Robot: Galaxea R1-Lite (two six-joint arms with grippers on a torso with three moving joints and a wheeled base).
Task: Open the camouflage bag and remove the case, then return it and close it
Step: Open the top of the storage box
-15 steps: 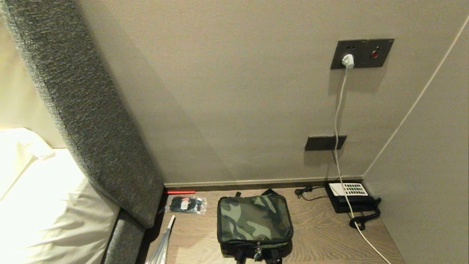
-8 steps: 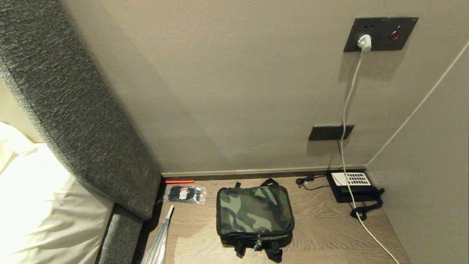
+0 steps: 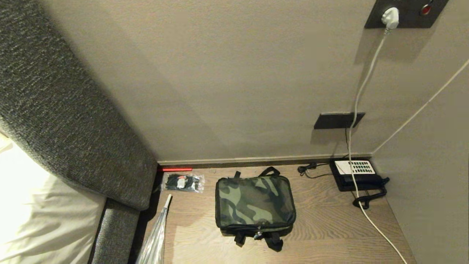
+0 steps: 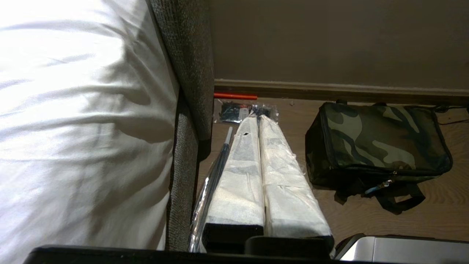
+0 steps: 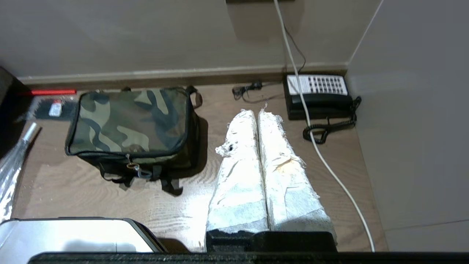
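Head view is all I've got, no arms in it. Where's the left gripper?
Observer: The left gripper is left of the camouflage bag, aimed toward the clear packet of black ties; jaws shut, empty.
Operator: Right one?
Observer: The right gripper hangs over the bare wooden top between the bag and the desk telephone; jaws shut, empty.
Operator: Zip pull detail?
Observer: The zip pull sits mid-front with a pale tab hanging from it.
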